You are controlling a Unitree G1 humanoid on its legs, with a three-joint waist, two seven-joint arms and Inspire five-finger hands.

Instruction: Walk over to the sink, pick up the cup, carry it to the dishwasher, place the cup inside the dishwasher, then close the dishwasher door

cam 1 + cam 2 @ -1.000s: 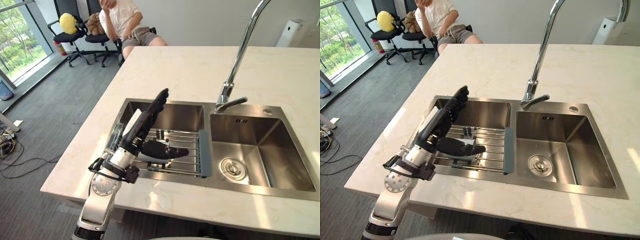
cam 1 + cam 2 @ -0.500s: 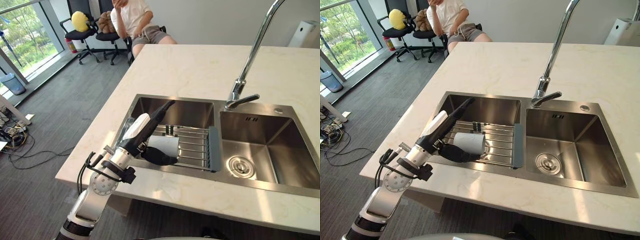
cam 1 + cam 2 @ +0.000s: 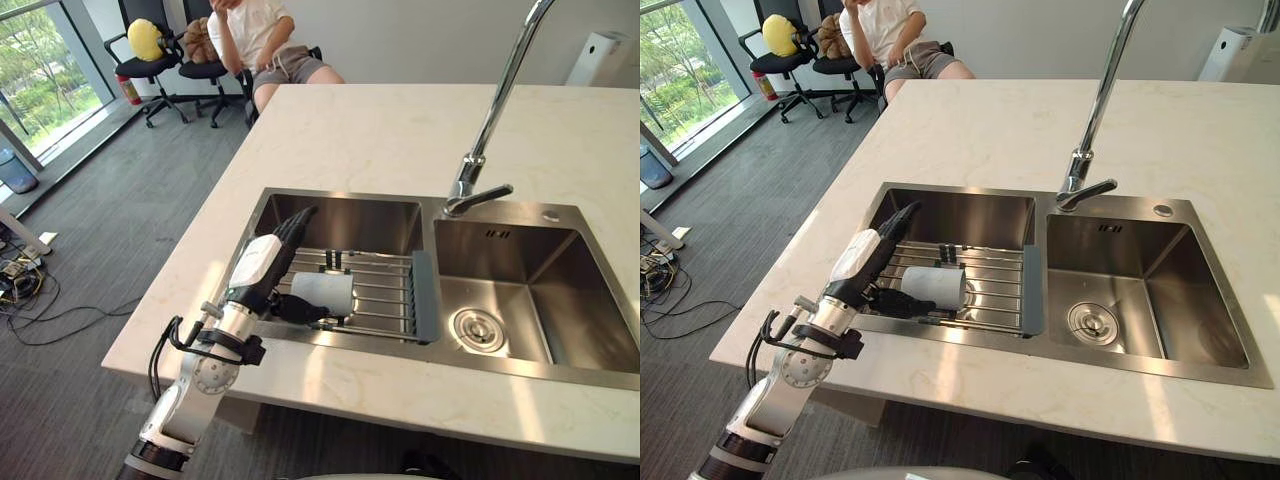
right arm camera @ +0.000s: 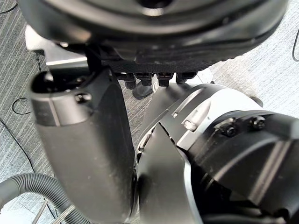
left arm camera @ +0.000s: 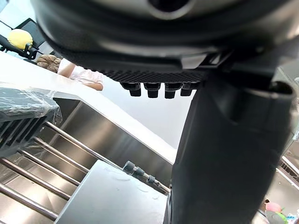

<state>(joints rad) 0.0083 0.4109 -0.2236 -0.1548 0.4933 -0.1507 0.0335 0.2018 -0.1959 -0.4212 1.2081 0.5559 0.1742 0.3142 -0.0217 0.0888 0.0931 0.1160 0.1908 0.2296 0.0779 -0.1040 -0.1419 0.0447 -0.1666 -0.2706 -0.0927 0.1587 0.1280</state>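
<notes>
Lying sideways on the rack (image 3: 384, 284), the cup (image 3: 325, 294) sits just right of the empty left hand (image 3: 257, 266), fingers straight, thumb seemingly touching.

Cup (image 3: 325, 293) on rack (image 3: 388, 297) in sink (image 3: 352, 222)

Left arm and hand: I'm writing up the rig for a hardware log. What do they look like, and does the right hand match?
The left arm is silver-grey and tubular, with a round joint disc and a black wrist collar. The left hand is dark, with slim fingers and a white cover. The right hand looks alike: dark, with a blocky thumb.
</notes>
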